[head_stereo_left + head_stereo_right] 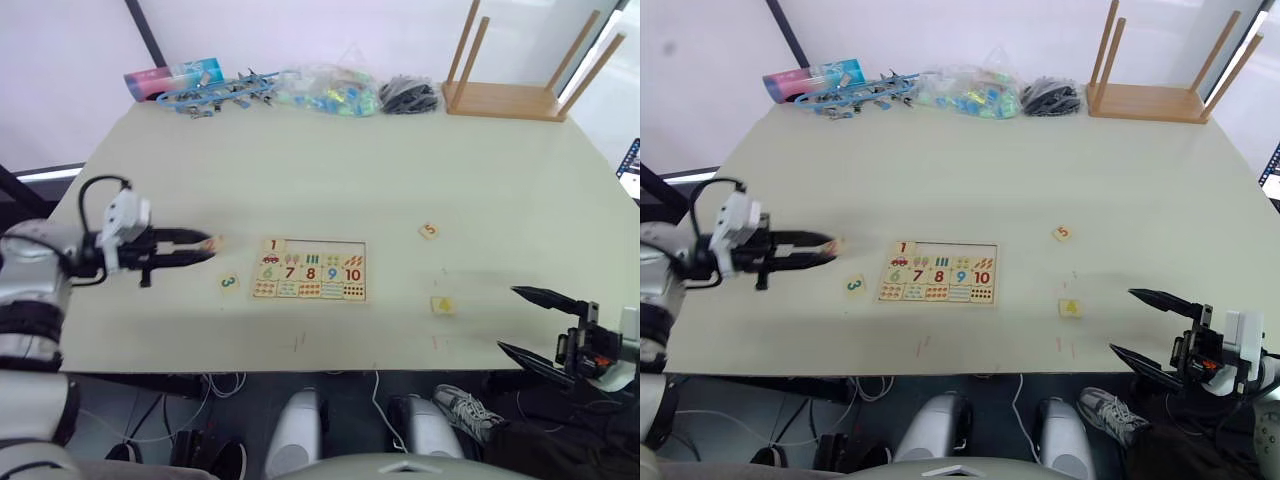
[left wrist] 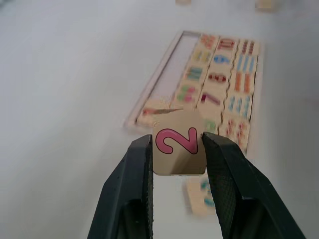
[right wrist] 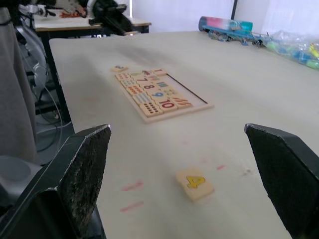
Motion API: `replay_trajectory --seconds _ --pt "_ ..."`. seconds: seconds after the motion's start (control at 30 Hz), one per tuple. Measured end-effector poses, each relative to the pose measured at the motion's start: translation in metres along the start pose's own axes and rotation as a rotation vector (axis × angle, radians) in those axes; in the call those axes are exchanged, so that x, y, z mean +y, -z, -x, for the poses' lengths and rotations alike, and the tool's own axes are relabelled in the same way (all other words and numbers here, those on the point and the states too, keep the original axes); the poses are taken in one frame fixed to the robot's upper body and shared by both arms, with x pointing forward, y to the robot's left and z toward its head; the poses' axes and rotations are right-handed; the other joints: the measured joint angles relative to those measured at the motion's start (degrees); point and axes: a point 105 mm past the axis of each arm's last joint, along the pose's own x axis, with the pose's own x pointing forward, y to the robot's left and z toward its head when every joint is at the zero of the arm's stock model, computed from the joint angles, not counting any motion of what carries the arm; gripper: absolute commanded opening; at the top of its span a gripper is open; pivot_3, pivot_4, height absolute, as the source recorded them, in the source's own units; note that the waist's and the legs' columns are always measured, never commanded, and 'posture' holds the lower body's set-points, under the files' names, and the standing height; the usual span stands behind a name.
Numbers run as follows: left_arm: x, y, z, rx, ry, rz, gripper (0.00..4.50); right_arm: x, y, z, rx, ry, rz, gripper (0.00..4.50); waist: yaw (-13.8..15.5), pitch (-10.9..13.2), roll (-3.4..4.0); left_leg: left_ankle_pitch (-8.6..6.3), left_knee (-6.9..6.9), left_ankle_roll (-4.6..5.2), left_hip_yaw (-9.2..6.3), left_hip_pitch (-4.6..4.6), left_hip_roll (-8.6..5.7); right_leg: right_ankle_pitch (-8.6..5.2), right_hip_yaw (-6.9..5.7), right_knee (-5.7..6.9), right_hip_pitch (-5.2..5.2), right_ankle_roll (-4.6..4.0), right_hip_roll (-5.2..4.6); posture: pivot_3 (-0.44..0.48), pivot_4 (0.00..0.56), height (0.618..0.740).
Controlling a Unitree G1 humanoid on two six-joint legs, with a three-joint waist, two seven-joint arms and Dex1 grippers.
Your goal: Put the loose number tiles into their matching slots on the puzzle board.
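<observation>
The puzzle board (image 1: 310, 269) lies flat near the table's front middle, with a red 1 tile (image 1: 273, 245) seated in its top row and the other slots (image 1: 320, 246) of that row open. My left gripper (image 1: 210, 246) hovers just left of the board, shut on the pink 2 tile (image 2: 177, 141). A green 3 tile (image 1: 229, 283) lies on the table below that gripper. The yellow 4 tile (image 1: 442, 305) and the orange 5 tile (image 1: 429, 231) lie right of the board. My right gripper (image 1: 522, 320) is open at the front right edge, apart from the 4 tile (image 3: 195, 183).
A wooden stool (image 1: 510, 95) lies upside down at the back right. Along the back edge sit a coloured tube (image 1: 172, 78), blue clips (image 1: 225, 92), a clear bag of small parts (image 1: 325, 90) and a black bundle (image 1: 410, 95).
</observation>
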Motion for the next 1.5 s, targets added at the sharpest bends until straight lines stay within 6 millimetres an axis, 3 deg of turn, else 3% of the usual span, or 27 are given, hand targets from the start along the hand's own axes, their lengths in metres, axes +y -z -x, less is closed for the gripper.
replay_trajectory --seconds 0.07,0.2,0.6,0.97,1.5 --pt "0.008 -0.017 -0.014 -0.023 0.033 -0.031 1.02 0.003 0.0 -0.004 -0.016 0.008 0.007 4.5 0.01 0.0 -0.01 0.0 0.02 0.0 0.0 0.0 -0.06 0.0 0.07 0.02 0.02 0.0 0.01 0.0 0.15 0.737" --pt "0.013 -0.027 -0.034 -0.024 0.085 -0.033 1.02 0.005 0.004 -0.003 -0.025 0.056 -0.012 4.5 -0.09 0.02 -0.03 0.0 0.01 0.01 0.03 0.0 -0.08 0.0 0.19 0.02 0.07 0.0 0.09 0.0 0.15 0.737" --pt "0.025 -0.032 -0.087 0.077 0.174 -0.076 1.02 0.013 0.006 -0.004 -0.037 0.116 -0.006 4.5 -0.16 0.08 -0.13 0.01 0.05 0.02 -0.07 -0.01 -0.15 0.0 0.73 0.02 0.11 -0.01 0.47 0.0 0.15 0.737" --pt "0.022 -0.017 -0.107 0.202 0.244 -0.144 1.02 0.013 0.007 -0.004 -0.06 0.159 0.016 4.5 -0.02 0.15 -0.25 0.01 0.07 0.03 -0.11 -0.01 -0.19 0.0 1.1 0.02 0.12 -0.01 0.72 0.0 0.15 0.737" --pt "0.018 -0.006 -0.12 0.318 0.313 -0.161 1.02 0.014 0.008 -0.007 -0.063 0.159 0.02 4.5 -0.13 0.16 -0.28 0.01 0.06 0.03 -0.13 -0.01 -0.19 0.01 1.16 0.02 0.11 -0.04 0.79 0.0 0.15 0.737"
